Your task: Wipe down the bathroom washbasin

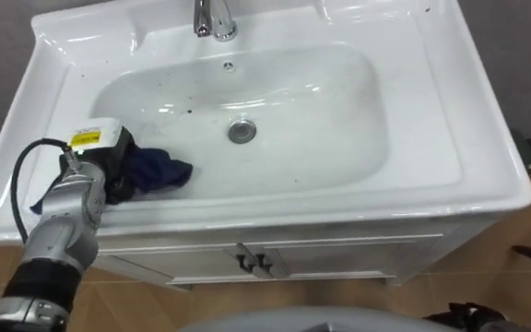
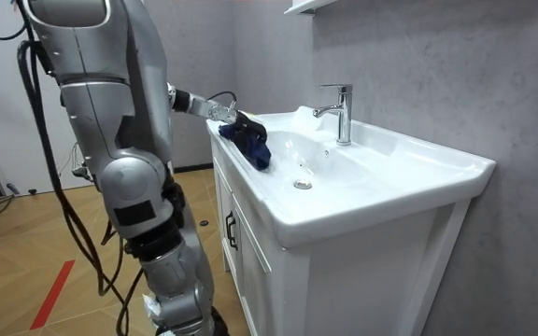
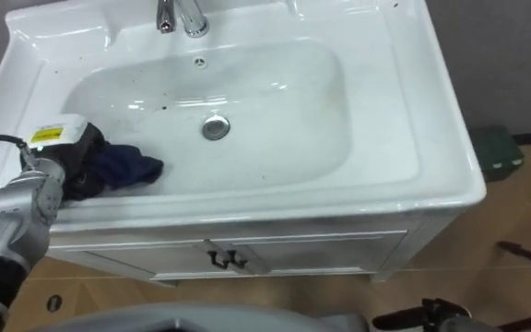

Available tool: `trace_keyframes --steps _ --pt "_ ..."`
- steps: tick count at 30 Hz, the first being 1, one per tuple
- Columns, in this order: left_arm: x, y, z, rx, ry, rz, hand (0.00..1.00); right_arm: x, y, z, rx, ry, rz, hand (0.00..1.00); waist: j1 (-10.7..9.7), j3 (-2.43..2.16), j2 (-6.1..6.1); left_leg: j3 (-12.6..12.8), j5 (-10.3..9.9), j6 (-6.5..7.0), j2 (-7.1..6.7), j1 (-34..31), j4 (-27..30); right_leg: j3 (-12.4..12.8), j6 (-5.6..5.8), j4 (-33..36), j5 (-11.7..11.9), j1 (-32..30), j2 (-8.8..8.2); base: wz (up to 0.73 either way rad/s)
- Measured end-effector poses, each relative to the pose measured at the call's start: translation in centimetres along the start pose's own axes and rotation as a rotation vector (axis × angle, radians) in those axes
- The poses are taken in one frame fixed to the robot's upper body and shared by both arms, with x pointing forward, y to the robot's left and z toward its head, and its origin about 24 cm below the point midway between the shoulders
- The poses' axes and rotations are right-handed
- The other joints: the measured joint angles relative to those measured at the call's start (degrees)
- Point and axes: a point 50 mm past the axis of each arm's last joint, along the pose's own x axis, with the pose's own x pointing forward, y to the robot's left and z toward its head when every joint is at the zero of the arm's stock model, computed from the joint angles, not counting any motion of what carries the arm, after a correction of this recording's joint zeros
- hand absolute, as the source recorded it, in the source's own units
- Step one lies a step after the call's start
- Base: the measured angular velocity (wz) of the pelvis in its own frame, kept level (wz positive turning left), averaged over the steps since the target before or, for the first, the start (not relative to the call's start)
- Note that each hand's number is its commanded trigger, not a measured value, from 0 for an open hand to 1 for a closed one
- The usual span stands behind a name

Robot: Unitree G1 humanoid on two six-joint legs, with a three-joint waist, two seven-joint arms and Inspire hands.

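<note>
From where I stand, the left hand [image 1: 109,175] at the frame's lower left grips the blue cloth [image 1: 159,171] on the basin's [image 1: 339,138] left slope, and it should press flat and sweep in overlapping strokes past the drain [image 1: 241,131].

Bathroom-style setup: white basin [image 1: 53,111] with chrome tap [image 2: 341,110] on a white cabinet [image 2: 250,252], grey plaster wall [image 2: 437,65], wood floor [image 2: 26,243].
</note>
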Motion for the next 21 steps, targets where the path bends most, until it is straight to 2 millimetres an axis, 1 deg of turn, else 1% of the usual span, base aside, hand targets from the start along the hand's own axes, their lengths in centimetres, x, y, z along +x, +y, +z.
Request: trace_keyframes --steps 1,2,6,8,9,11,15,17,19,21 --pt "0.0 0.0 0.3 -0.052 -0.009 0.015 1.00 0.0 0.3 -0.1 0.010 -0.012 0.006 0.00 0.17 0.12 -0.17 -0.54 -0.09 -0.16 -0.01 -0.06 0.02 -0.49 0.00 -0.03 0.00 0.21 0.02 0.25" --pt "0.0 0.2 0.6 -0.088 -0.025 0.029 1.00 0.0 0.5 -0.3 0.025 -0.020 0.012 0.00 0.16 0.08 -0.11 -1.29 -0.23 -0.38 -0.03 -0.06 0.06 -0.60 0.00 -0.09 0.00 0.36 0.04 0.21" --pt "-0.1 1.2 1.2 -0.215 -0.050 0.106 1.00 0.0 0.6 -0.7 0.033 -0.028 0.017 0.00 1.17 0.37 -0.40 -1.97 -0.70 -0.65 0.08 -0.66 0.85 -1.04 0.00 -0.10 0.00 0.33 0.07 0.10" --pt "-0.4 2.9 1.9 -0.257 -0.091 0.224 1.00 0.0 0.9 -1.4 0.037 -0.019 0.020 0.00 1.23 0.76 -0.94 -3.17 -0.77 -0.62 -0.15 -1.32 1.42 -1.79 0.07 -0.18 0.03 0.32 -0.05 0.20" --pt "-0.5 3.2 2.1 -0.274 -0.103 0.257 1.00 0.0 1.0 -1.5 0.038 -0.018 0.022 0.00 1.24 0.83 -1.03 -3.26 -0.77 -0.62 -0.17 -1.39 1.44 -1.86 0.09 -0.31 0.02 0.32 -0.06 0.11" --pt "-0.7 4.1 2.6 -0.328 -0.132 0.352 1.00 0.1 1.4 -1.9 0.047 -0.011 0.027 0.00 1.22 0.78 -1.02 -3.45 -0.76 -0.59 -0.30 -1.33 1.48 -1.76 0.29 -1.15 0.15 0.61 -0.04 0.02" --pt "-0.9 4.5 2.8 -0.405 -0.146 0.435 1.00 0.0 1.5 -2.7 0.078 0.006 0.021 0.00 1.26 0.61 -0.77 -3.16 -0.74 -0.57 -0.38 -0.78 1.07 -1.30 0.41 -1.16 0.22 0.81 0.25 -0.06" --pt "-1.1 4.6 2.4 -0.438 -0.133 0.480 1.00 0.0 1.4 -3.4 0.074 0.021 0.009 0.00 1.40 0.47 -0.56 -2.98 -0.74 -0.57 -0.37 -0.38 0.77 -0.61 0.39 -1.08 0.24 0.84 0.30 -0.13" --pt "-1.3 4.6 2.1 -0.460 -0.120 0.514 1.00 -0.1 1.3 -3.8 0.075 0.030 0.005 0.00 1.40 0.34 -0.35 -3.10 -0.74 -0.58 -0.34 -0.30 0.71 -0.45 0.32 -0.98 0.31 0.93 0.31 -0.11" --pt "-1.4 4.7 2.0 -0.469 -0.120 0.547 1.00 -0.1 1.3 -4.2 0.078 0.041 0.005 0.00 1.62 0.31 -0.25 -3.11 -0.74 -0.58 -0.31 -0.31 0.71 -0.43 0.30 -0.99 0.32 0.90 0.34 -0.02"
